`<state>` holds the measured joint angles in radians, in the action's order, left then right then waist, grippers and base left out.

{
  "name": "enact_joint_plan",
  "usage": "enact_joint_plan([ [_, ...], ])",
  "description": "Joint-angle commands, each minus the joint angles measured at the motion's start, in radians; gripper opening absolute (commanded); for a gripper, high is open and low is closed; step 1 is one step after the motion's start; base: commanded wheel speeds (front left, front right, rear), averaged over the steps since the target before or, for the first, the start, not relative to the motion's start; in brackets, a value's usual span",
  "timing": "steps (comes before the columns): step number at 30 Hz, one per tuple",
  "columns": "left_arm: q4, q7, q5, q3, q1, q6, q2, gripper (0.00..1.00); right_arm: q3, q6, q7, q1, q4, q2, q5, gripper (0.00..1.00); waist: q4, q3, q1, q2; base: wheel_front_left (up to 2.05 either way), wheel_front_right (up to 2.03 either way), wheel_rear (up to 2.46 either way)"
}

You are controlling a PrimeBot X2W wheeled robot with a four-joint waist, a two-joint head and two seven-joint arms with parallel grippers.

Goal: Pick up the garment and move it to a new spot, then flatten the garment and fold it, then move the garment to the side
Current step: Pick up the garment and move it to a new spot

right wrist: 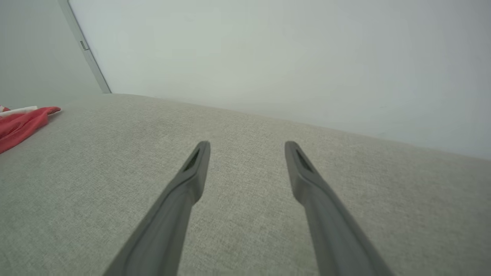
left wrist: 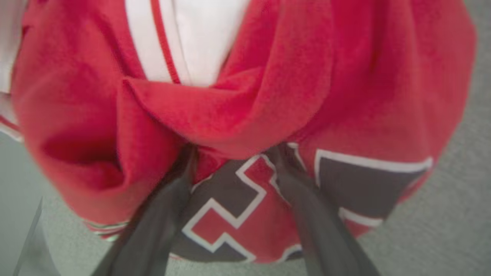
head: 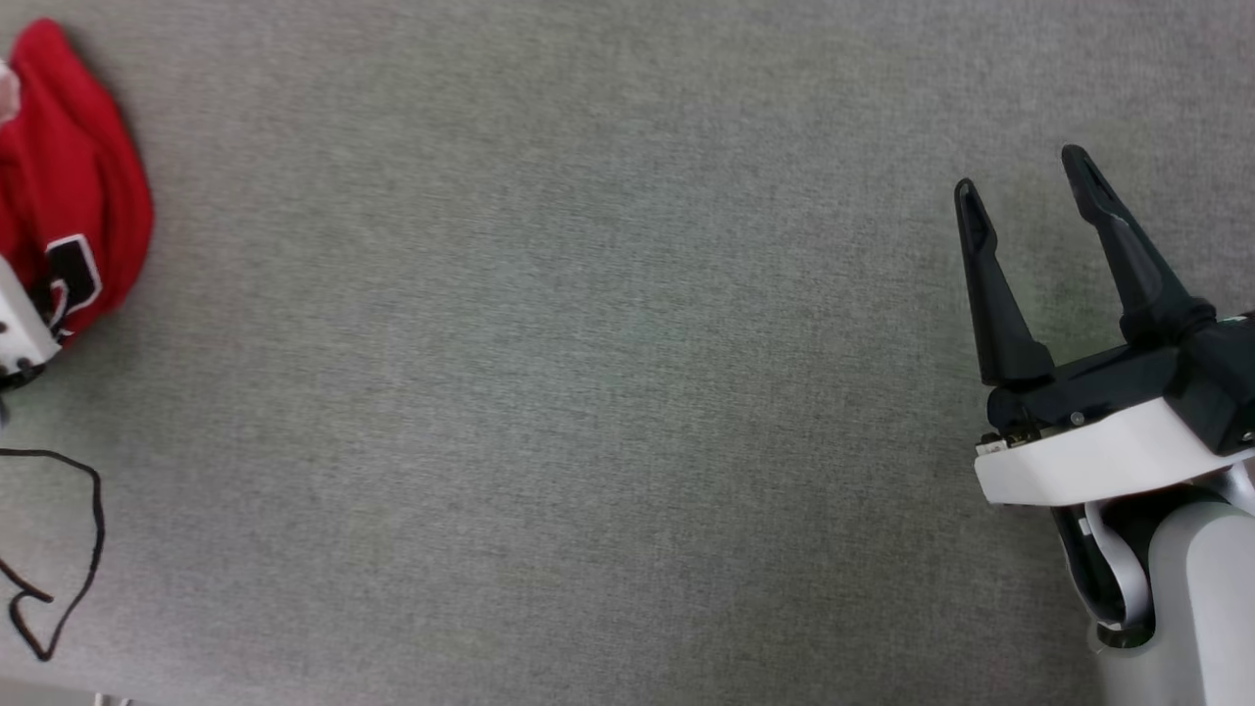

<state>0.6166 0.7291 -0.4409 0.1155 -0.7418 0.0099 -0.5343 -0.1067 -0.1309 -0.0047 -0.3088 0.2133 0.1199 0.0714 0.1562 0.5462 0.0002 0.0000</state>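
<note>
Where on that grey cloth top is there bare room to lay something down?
The wide middle of the grey top is bare, from the bunched red shirt at the left edge across to the right arm. Crowded at the left: shirt, left arm, and a loose black cord below them.

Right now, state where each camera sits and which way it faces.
Head view: on the head, facing down at the grey surface; right tool lower right.
Left wrist view: on the left wrist, close on the garment; left tool spread into its folds.
Right wrist view: low, facing the pale wall; right tool open.
Head and right wrist share the right tool.
</note>
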Motion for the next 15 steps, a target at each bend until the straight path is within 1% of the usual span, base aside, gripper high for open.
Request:
enact_joint_plan([
  [1, 0.028, 0.019, -0.018, 0.01, 0.022, 0.009, 0.005, 1.0, -0.001, 0.0, -0.003, -0.018, 0.007, 0.005, 0.004, 1.0, -0.028, 0.036, -0.0002, 0.0, 0.0, 0.0, 0.0],
  [4, 0.079, 0.039, -0.038, 0.02, 0.054, 0.02, 0.026, 1.0, 0.005, 0.0, 0.0, -0.021, 0.012, 0.009, 0.008, 1.0, -0.033, 0.047, -0.0002, 0.0, 0.0, 0.0, 0.0],
  [7, 0.111, 0.035, -0.047, 0.018, 0.07, 0.016, 0.041, 1.0, 0.008, 0.0, 0.001, -0.02, 0.012, 0.012, 0.009, 1.0, -0.034, 0.045, -0.0002, 0.0, 0.0, 0.0, 0.0],
  [8, 0.115, 0.025, -0.043, 0.013, 0.073, 0.013, 0.041, 0.69, 0.009, 0.0, 0.002, -0.018, 0.009, 0.012, 0.009, 1.0, -0.033, 0.04, -0.0002, 0.0, 0.0, 0.0, 0.0],
  [9, 0.116, 0.007, -0.041, 0.016, 0.072, 0.016, 0.039, 0.0, 0.01, 0.0, 0.003, -0.017, 0.008, 0.011, 0.01, 1.0, -0.032, 0.036, -0.0002, 0.0, 0.0, 0.0, 0.0],
  [11, 0.122, -0.014, -0.03, 0.01, 0.068, 0.01, 0.033, 0.0, 0.01, 0.0, 0.003, -0.013, 0.003, 0.008, 0.011, 1.0, -0.028, 0.019, -0.0002, 0.0, 0.0, 0.0, 0.0],
  [15, 0.118, -0.139, 0.004, 0.007, 0.031, 0.004, -0.014, 0.0, 0.006, 0.0, -0.004, 0.003, -0.013, -0.001, 0.014, 1.0, -0.02, -0.032, -0.0002, 0.0, 0.0, 0.0, 0.0],
])
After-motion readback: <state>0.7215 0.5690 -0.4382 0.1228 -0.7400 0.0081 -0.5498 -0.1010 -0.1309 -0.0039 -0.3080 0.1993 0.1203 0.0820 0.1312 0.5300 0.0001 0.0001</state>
